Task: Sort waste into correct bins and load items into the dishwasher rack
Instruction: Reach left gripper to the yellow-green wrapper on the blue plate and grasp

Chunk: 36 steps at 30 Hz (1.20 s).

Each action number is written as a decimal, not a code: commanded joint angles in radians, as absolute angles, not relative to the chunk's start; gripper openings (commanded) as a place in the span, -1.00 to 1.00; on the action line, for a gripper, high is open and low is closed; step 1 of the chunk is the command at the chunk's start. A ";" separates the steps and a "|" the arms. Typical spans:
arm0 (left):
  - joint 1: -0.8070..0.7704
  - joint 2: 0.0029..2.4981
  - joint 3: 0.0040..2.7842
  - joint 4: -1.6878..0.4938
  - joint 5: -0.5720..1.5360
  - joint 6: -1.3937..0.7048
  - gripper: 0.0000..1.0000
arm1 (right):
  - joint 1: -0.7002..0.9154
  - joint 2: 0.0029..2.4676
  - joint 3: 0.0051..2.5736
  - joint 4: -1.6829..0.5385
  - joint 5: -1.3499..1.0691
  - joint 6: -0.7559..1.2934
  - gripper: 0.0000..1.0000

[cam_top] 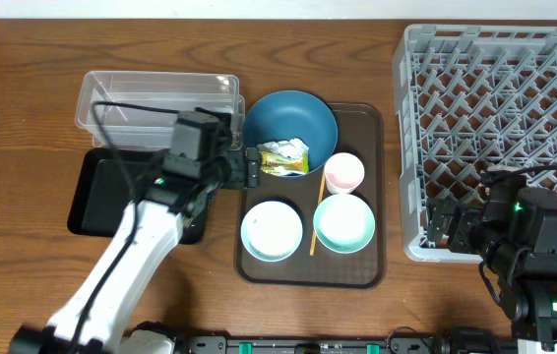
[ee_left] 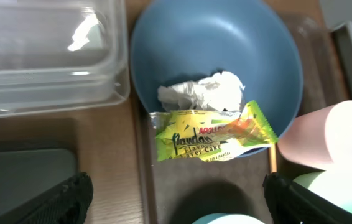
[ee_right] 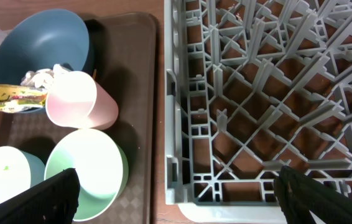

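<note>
Overhead: the left gripper (cam_top: 252, 167) hangs at the bowl's (cam_top: 293, 118) left rim, facing the wrapper (cam_top: 284, 155). The right gripper (cam_top: 443, 224) sits by the rack (cam_top: 515, 88) corner.

Left wrist: 2 fingers (ee_left: 64, 199) stand wide apart, apparently lined up to take the wrapper draped over the rim. The tissue (ee_left: 204, 90) lies behind it.

Right wrist: fingers (ee_right: 45, 193) are apart and empty, with the cup (ee_right: 79, 99) nearby.

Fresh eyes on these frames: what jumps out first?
The big grey dishwasher rack fills the right of the overhead view. On the brown tray in the middle, the dark blue bowl holds a crumpled white tissue, with a yellow-green snack wrapper draped over its rim. The left gripper sits open right beside that wrapper.
</note>
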<state>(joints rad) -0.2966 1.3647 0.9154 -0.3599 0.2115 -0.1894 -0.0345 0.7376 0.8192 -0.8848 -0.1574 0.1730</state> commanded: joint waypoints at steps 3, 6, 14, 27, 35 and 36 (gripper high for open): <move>-0.318 1.482 0.935 -0.321 0.217 -0.197 0.62 | -0.042 0.733 0.843 -0.883 -0.154 0.160 0.98; -0.319 1.523 0.935 -0.311 0.218 -0.197 0.51 | -0.042 0.733 0.843 -0.883 -0.153 0.160 0.98; -0.319 1.568 0.935 -0.281 0.217 -0.197 0.20 | -0.042 0.733 0.843 -0.883 -0.154 0.160 0.98; -0.320 1.578 0.932 -0.259 0.217 -0.197 0.11 | -0.042 0.733 0.843 -0.883 -0.154 0.160 0.99; -0.320 1.612 0.931 -0.248 0.218 -0.197 0.10 | -0.042 0.733 0.843 -0.883 -0.154 0.160 0.98; -0.320 1.612 0.931 -0.238 0.218 -0.197 0.09 | -0.042 0.733 0.843 -0.883 -0.154 0.160 0.99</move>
<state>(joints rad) -0.3164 1.6051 0.9154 -0.2539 0.2111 -0.2031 -0.0345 0.7376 0.8192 -0.8848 -0.1577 0.1722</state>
